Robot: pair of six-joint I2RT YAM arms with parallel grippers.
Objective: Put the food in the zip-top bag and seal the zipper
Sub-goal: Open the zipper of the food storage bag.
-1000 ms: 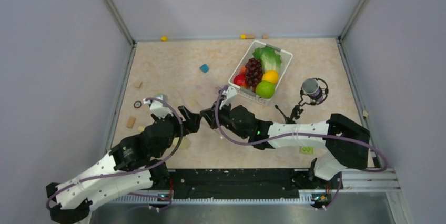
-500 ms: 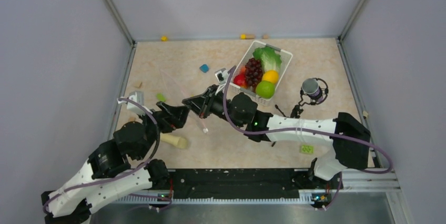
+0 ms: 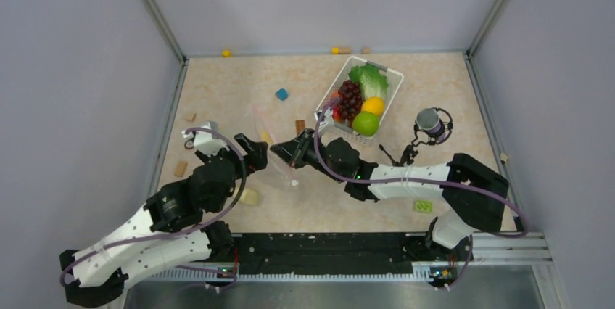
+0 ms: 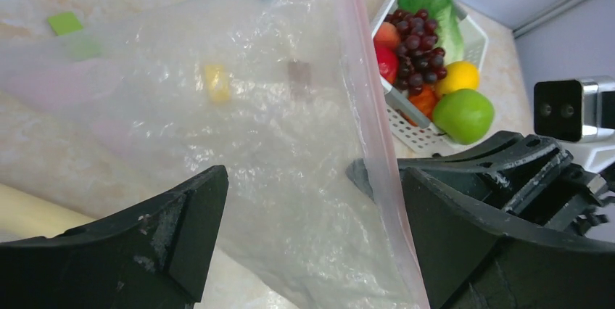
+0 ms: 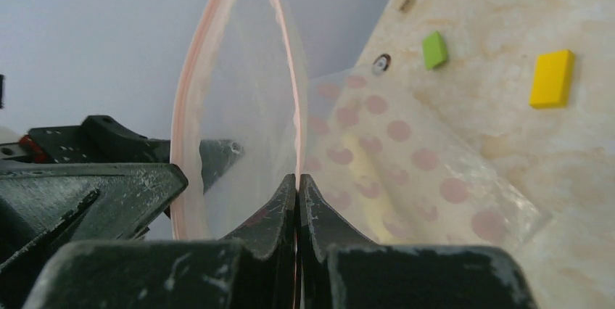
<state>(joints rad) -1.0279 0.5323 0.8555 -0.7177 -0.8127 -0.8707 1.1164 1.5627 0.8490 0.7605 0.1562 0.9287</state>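
Since half a second ago the left arm has swung back in, so the left gripper (image 4: 312,178) now faces the right gripper (image 5: 297,182) closely near the middle of the table (image 3: 217,84), and the zip-top bag (image 4: 254,106) stands between them. On the right gripper the jaws are pressed together on the bag's mouth edge, pinching the pinkish zipper (image 5: 184,99). Above the pinch the two zipper strips bow apart into a tall, narrow opening. On the left gripper the jaws stand wide apart, with one of its fingers (image 4: 170,225) on each side of the hanging bag. Whether either pad touches the plastic cannot be told. The bag is held up off the table, crinkled and see-through. Just beyond the right fingers, a stretch of clear plastic with pinkish round spots (image 5: 406,171) lies on the table; whether it is part of the same bag cannot be told. Farther out on the bare surface lie a green block (image 5: 435,49) and a yellow block (image 5: 552,78), apart from each other. All the food sits in the white basket (image 3: 378,66), beyond and to the right of the grippers. The lettuce (image 4: 431,4) is at the far end and the grape bunch (image 4: 415,51) in the middle, with the red apple (image 4: 384,62) beside it. The lemon (image 4: 460,77), orange (image 4: 424,100) and lime (image 4: 464,114) are toward the near end.
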